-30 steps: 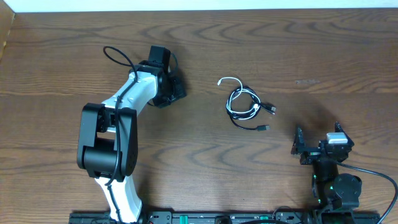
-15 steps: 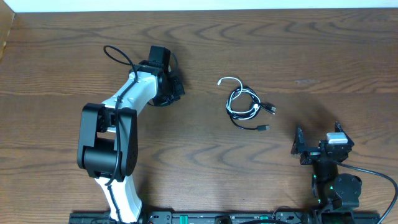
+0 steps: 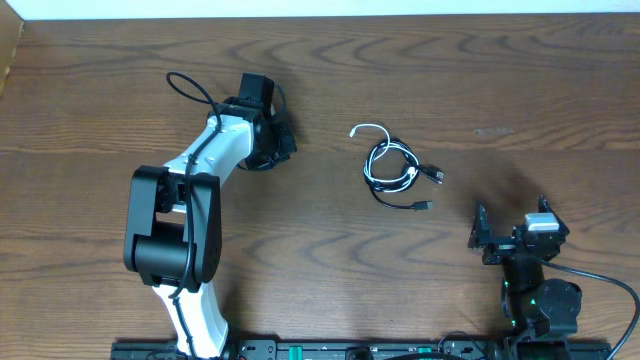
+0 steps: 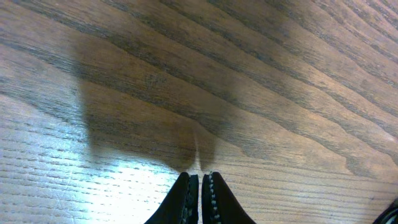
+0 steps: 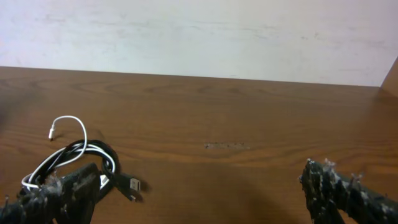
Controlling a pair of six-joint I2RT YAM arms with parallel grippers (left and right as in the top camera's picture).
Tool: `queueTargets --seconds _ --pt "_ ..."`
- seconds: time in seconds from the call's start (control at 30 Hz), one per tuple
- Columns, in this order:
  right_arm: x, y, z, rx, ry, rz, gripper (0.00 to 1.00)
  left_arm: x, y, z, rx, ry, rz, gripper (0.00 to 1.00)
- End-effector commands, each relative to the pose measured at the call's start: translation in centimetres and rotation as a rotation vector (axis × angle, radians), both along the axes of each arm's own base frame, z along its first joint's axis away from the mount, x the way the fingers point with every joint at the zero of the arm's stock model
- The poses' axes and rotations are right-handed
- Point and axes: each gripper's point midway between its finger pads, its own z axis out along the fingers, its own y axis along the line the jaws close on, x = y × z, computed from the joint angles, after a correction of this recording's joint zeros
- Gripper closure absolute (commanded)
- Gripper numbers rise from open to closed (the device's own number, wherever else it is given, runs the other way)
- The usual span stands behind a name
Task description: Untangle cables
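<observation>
Brown wood-grain table (image 3: 480, 60) fills the scene, with a pale wall at the far edge. The left arm (image 3: 200, 170) reaches over the far left, and the left gripper (image 4: 200, 185) is pinched shut on nothing but air above bare wood. The right gripper (image 3: 482, 237) waits near right, jaws spread wide and empty. Between them, closer to the right one, the cables (image 3: 392, 165) lie in one coiled knot (nobody touching them!). The white cord (image 3: 370, 127) loops out the far side, and a black plug (image 3: 438, 176) pokes right. Untangling, I'd say, hasn't started.

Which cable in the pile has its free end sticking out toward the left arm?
The white cable: its end curls out toward the left arm, while the black cables have their plugs sticking out on the opposite side.
</observation>
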Motion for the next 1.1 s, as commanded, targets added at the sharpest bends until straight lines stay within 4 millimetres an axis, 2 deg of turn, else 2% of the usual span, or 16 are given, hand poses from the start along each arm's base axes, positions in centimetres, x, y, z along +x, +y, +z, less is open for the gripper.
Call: queueTargets --seconds 0.0,0.5,0.8,0.83,0.9,0.97,1.07 --pt "0.0 0.1 -0.1 0.006 0.003 0.004 0.01 0.2 0.5 0.7 0.031 -0.027 -0.013 0.9" --pt "0.0 0.1 -0.1 0.006 0.003 0.004 0.01 0.2 0.5 0.8 0.03 -0.03 -0.013 0.85" --pt "0.0 0.1 -0.1 0.006 0.003 0.004 0.01 -0.3 0.6 4.3 0.024 -0.074 -0.015 0.85" --pt "0.0 0.1 -0.1 0.006 0.003 0.004 0.01 -0.4 0.6 4.5 0.025 -0.075 -0.015 0.83" --pt "0.0 0.1 -0.1 0.006 0.003 0.004 0.01 -0.3 1.0 4.5 0.045 -0.077 -0.008 0.66" --pt "0.0 0.1 -0.1 0.006 0.003 0.004 0.01 -0.1 2.3 4.3 0.118 -0.085 0.014 0.63" --pt "0.0 0.1 -0.1 0.006 0.003 0.004 0.01 0.1 3.7 4.3 0.197 -0.098 0.04 0.41"
